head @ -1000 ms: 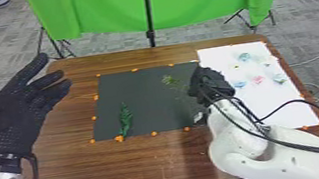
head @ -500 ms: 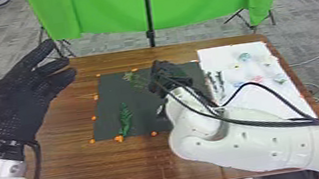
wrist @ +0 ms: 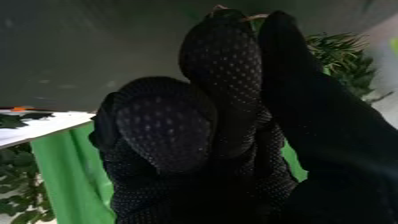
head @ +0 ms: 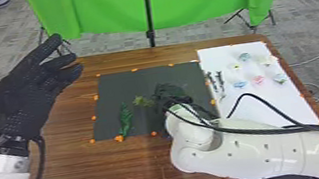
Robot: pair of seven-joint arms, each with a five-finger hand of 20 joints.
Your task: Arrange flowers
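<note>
A brown wooden table (head: 87, 173) carries a square dark mat (head: 141, 80) towards its eleven o'clock, seen in the head view. Just beside the mat, towards two o'clock, lies an oblong white sheet (head: 276, 99). Small orange pieces (head: 119, 139) dot the edges of both.
</note>
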